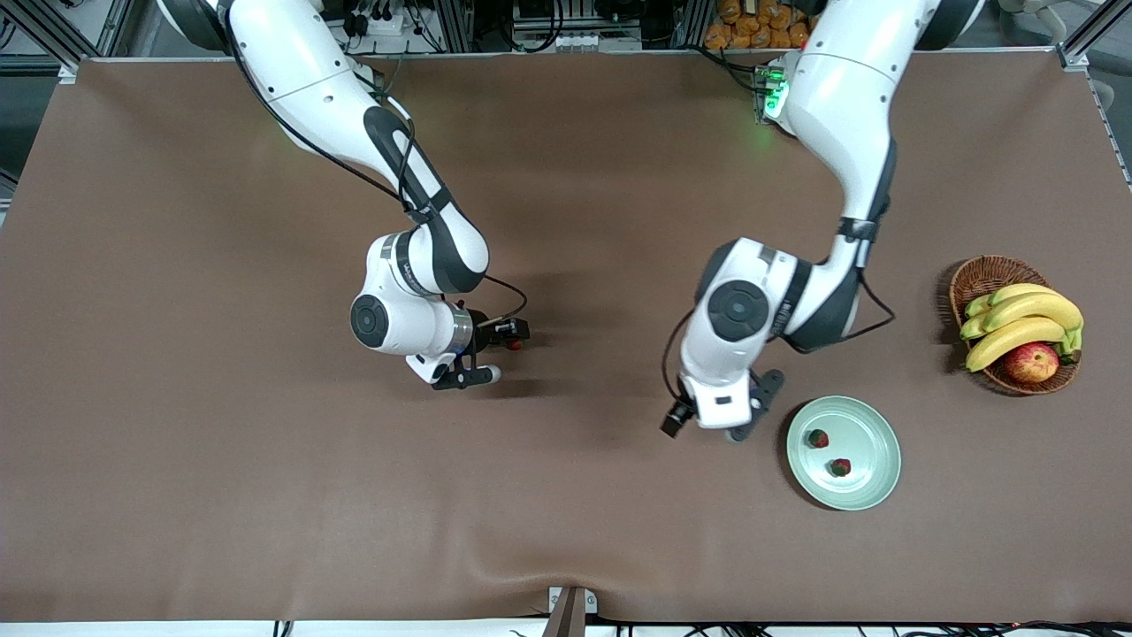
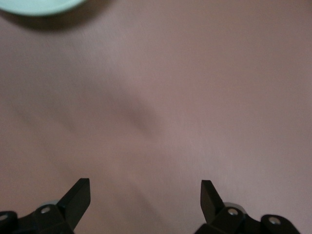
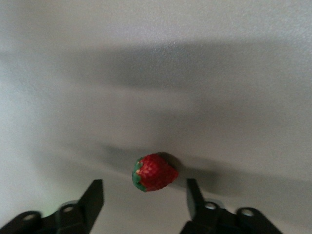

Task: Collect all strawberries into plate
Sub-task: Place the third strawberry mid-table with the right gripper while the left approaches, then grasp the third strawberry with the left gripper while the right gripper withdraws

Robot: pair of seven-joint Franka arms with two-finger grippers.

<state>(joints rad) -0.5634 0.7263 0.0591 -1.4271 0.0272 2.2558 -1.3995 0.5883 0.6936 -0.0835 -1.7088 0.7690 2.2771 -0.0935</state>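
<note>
Your right gripper [image 3: 144, 195] stands wide open with a strawberry [image 3: 153, 172] lying on the cloth between its fingers, untouched by either; in the front view that gripper [image 1: 482, 354] sits just left of the frame's centre, and the berry [image 1: 516, 343] shows only as a red speck at the fingertips. Your left gripper [image 2: 145, 192] is also spread wide and holds nothing, with bare cloth under it; in the front view it [image 1: 752, 416] hovers right of centre, just beside the plate [image 1: 875, 442]. That pale mint-green plate lies in the lower right of the frame and carries two strawberries [image 1: 817, 438] [image 1: 839, 466], a little apart. Toward the right edge, a wicker basket [image 1: 982, 279] holds bananas [image 1: 1021, 323] and an apple [image 1: 1031, 362]. The brown tablecloth [image 1: 221, 442] covers the whole table, with a slight ripple near the bottom edge. Along the top of the frame you see aluminium framing, cables and a green light on the left arm.
</note>
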